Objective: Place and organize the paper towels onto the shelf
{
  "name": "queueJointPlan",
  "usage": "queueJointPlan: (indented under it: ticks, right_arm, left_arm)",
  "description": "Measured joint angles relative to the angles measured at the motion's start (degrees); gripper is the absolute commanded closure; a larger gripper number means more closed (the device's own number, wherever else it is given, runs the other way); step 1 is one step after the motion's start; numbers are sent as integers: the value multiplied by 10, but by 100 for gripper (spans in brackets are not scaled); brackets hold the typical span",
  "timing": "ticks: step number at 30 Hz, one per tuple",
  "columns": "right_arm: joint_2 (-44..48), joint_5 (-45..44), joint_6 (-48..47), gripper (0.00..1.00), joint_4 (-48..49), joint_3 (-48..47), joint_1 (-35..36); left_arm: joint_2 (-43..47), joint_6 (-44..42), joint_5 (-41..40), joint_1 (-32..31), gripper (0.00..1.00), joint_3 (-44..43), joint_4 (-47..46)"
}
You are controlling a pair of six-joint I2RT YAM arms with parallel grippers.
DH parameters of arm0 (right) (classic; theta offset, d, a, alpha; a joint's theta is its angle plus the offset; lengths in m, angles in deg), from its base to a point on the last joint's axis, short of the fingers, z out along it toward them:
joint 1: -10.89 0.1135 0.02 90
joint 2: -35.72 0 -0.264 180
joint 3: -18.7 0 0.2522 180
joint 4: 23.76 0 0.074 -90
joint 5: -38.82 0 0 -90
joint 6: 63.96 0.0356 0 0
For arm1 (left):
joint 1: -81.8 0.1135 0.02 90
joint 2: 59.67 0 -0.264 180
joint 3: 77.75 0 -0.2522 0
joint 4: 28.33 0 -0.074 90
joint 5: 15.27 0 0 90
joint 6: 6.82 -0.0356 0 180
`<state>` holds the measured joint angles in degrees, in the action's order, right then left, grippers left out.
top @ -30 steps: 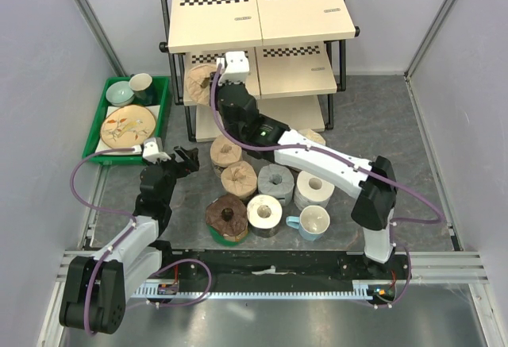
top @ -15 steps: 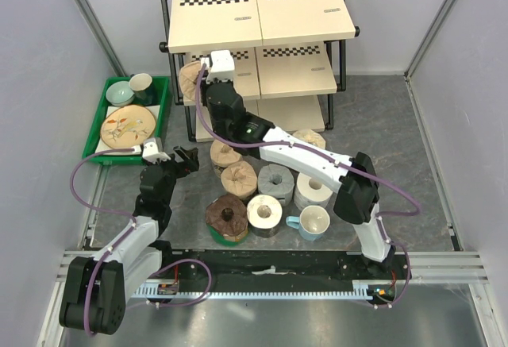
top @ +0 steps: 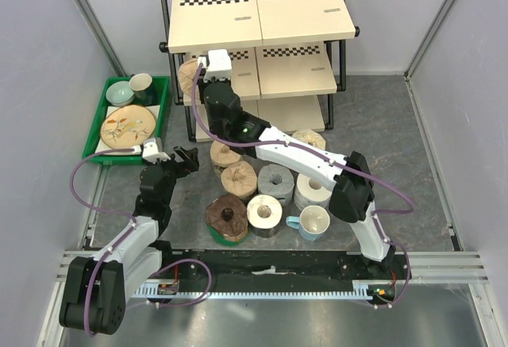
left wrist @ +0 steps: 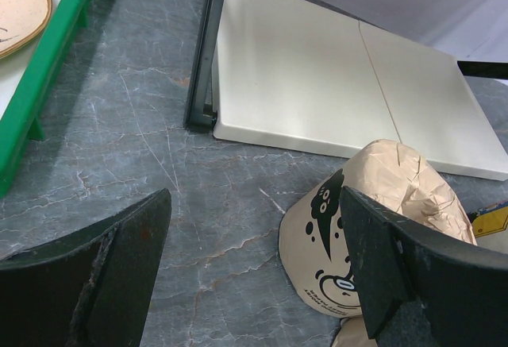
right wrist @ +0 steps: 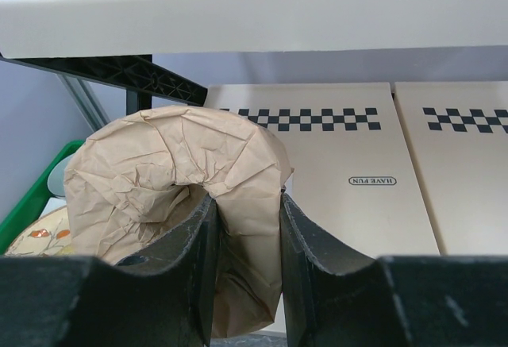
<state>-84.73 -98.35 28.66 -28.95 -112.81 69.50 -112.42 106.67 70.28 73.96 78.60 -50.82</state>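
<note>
My right gripper [right wrist: 246, 212] is shut on a tan paper-wrapped paper towel roll [right wrist: 171, 180], one finger in its core. It holds the roll [top: 189, 75] at the left end of the shelf's [top: 302, 73] middle board [right wrist: 373, 196], under the top board. Several more rolls, tan [top: 238, 179], grey [top: 275, 183], white [top: 314, 189], cream [top: 264, 212] and dark brown [top: 228, 216], stand on the floor in front of the shelf. My left gripper [left wrist: 254, 264] is open and empty, low over the floor beside a printed tan roll [left wrist: 373, 228].
A green tray [top: 113, 121] of dishes sits left of the shelf. A white mug [top: 312, 222] with a blue handle stands among the rolls. The shelf's bottom board [left wrist: 317, 77] lies ahead of my left gripper.
My right gripper has carried the tan roll left and further in, to the left end of the middle board. The left arm has not moved.
</note>
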Motion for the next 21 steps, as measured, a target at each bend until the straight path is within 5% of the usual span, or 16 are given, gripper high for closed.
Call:
queueJointPlan:
  ticks: [21]
  right_arm:
    - [-29, 47, 49, 62, -148, -145, -33]
  left_arm:
    - [1, 0, 0, 0, 6, 0, 0]
